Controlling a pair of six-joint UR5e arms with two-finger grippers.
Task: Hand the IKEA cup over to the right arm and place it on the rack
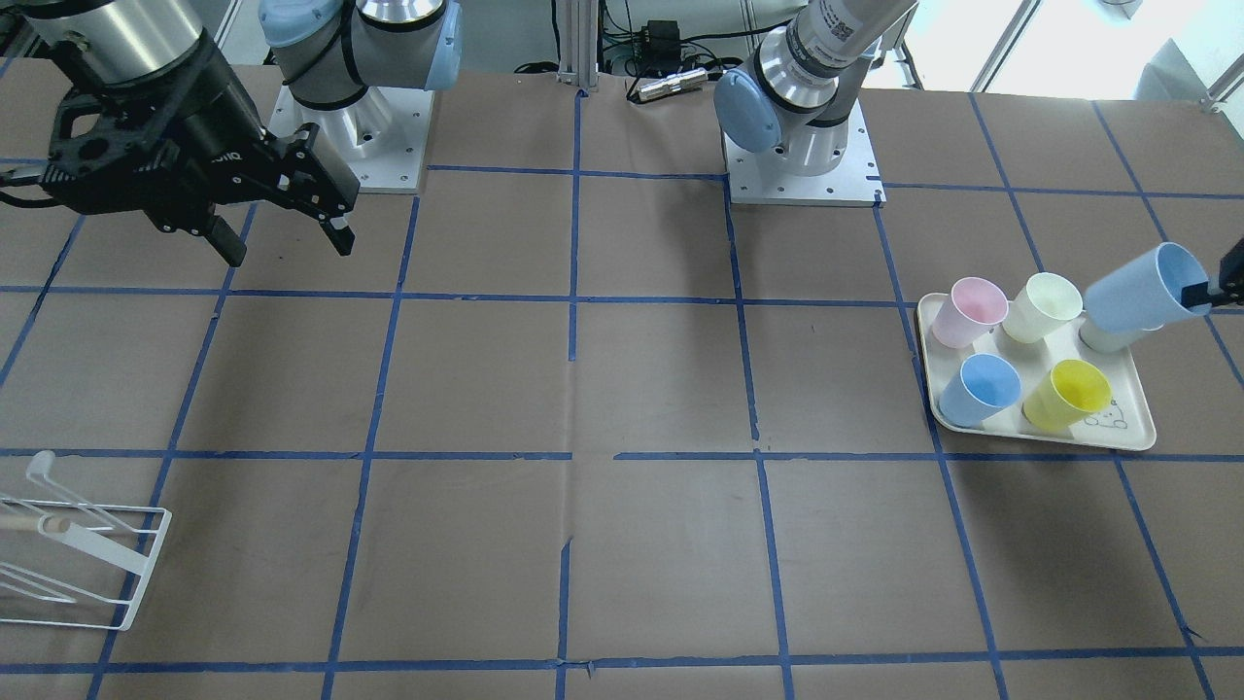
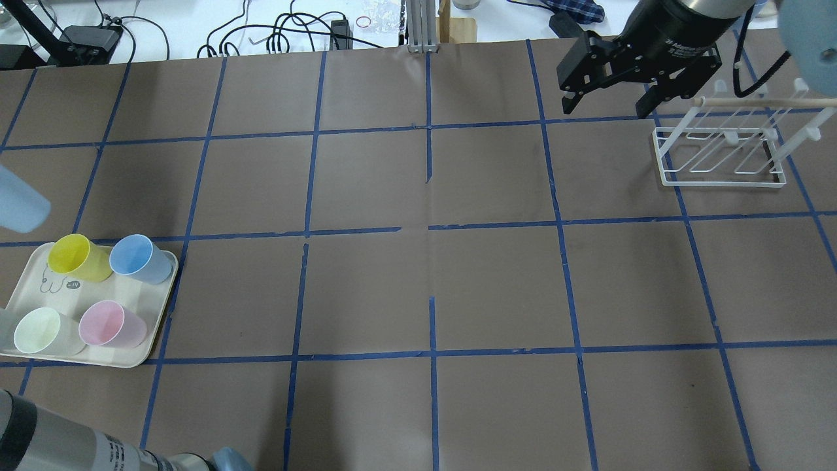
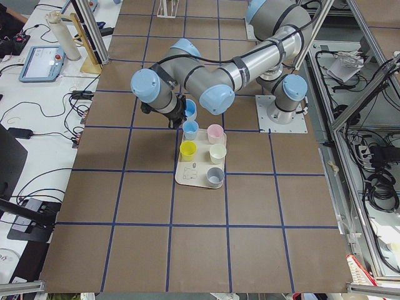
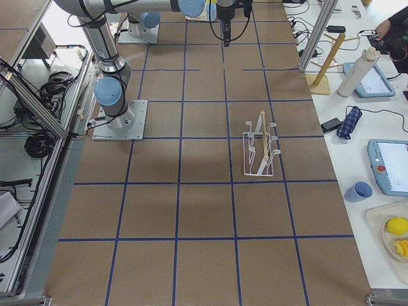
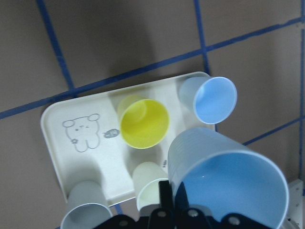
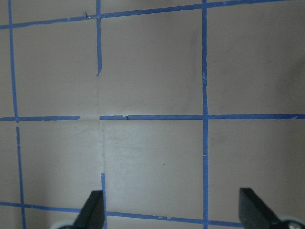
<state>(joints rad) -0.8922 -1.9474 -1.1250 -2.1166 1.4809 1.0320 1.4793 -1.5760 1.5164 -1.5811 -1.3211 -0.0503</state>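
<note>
The IKEA cup (image 1: pixel 1139 289), pale grey-blue with a brighter blue inside, hangs tilted above the far side of the white tray (image 1: pixel 1042 435). My left gripper (image 1: pixel 1198 292) is shut on its rim. The left wrist view shows the cup (image 5: pixel 224 181) large, pinched at its wall by the gripper (image 5: pixel 174 206). In the overhead view only part of the cup (image 2: pixel 18 206) shows at the left edge. My right gripper (image 1: pixel 288 249) is open and empty, held high near the white wire rack (image 2: pixel 722 149). Its fingertips (image 6: pixel 94 210) frame bare table.
The tray holds a pink cup (image 1: pixel 968 311), a cream cup (image 1: pixel 1042 306), a deeper blue cup (image 1: pixel 978 389), a yellow cup (image 1: pixel 1067 394) and a grey cup (image 1: pixel 1108 337) partly hidden behind the held cup. The brown table has a blue tape grid.
</note>
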